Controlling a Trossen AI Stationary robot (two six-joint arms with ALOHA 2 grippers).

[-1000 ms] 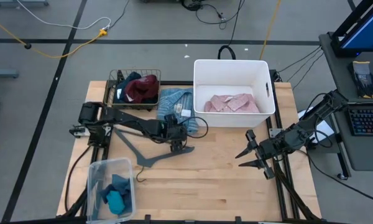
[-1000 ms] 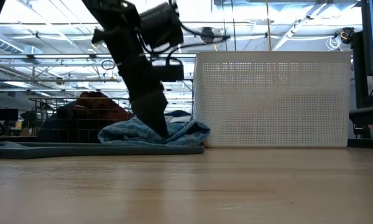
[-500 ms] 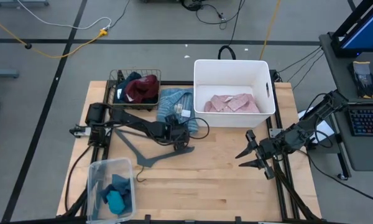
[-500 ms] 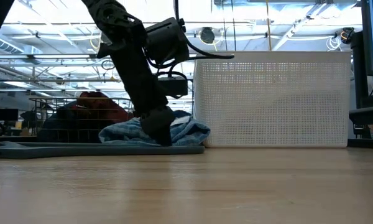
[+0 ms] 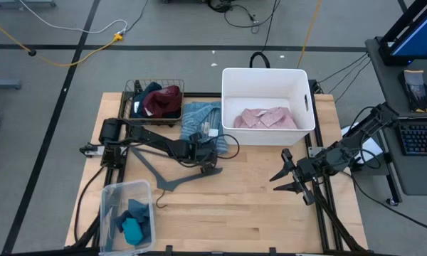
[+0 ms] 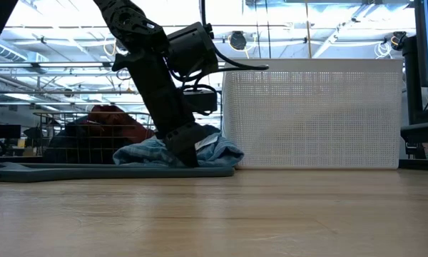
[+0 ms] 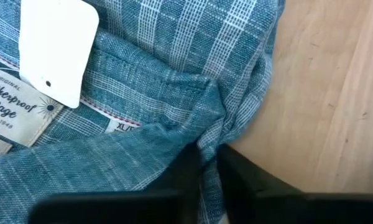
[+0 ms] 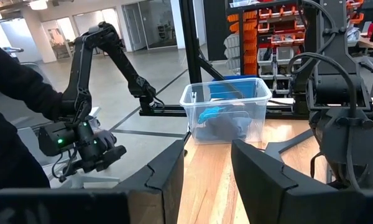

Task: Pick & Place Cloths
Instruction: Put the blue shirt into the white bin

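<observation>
A light blue striped shirt (image 5: 199, 119) with a white tag (image 7: 57, 50) lies crumpled on the table between a wire basket (image 5: 155, 99) and a white bin (image 5: 267, 107). My left gripper (image 5: 208, 148) is down at the shirt's near right edge and shut on it. A pink shirt (image 5: 265, 118) lies in the white bin. Maroon and dark navy cloths (image 5: 160, 101) fill the basket. Teal and slate-blue pieces (image 5: 133, 219) lie in a clear tub (image 5: 108, 203) at the near left. My right gripper (image 5: 285, 178) hangs open at the table's right edge, holding nothing. My left gripper pinches a raised fold of the striped shirt (image 7: 212, 127) between its two fingers (image 7: 188, 168), near the collar label and at the shirt's edge beside bare wood. The fingers slant down from above. The rest of the shirt (image 6: 146, 153) lies slack on the table.
A grey clothes hanger (image 5: 172, 174) lies on the table just near of my left gripper. The tall white bin wall (image 6: 310, 114) stands right beside the shirt. Bare wood (image 5: 235, 206) spreads across the table's near middle.
My left gripper has come down onto the shirt's near edge, tipped lower, and taken hold of a fold. The cloth by the fingers now stands bunched up slightly; the rest of the shirt has stayed put.
</observation>
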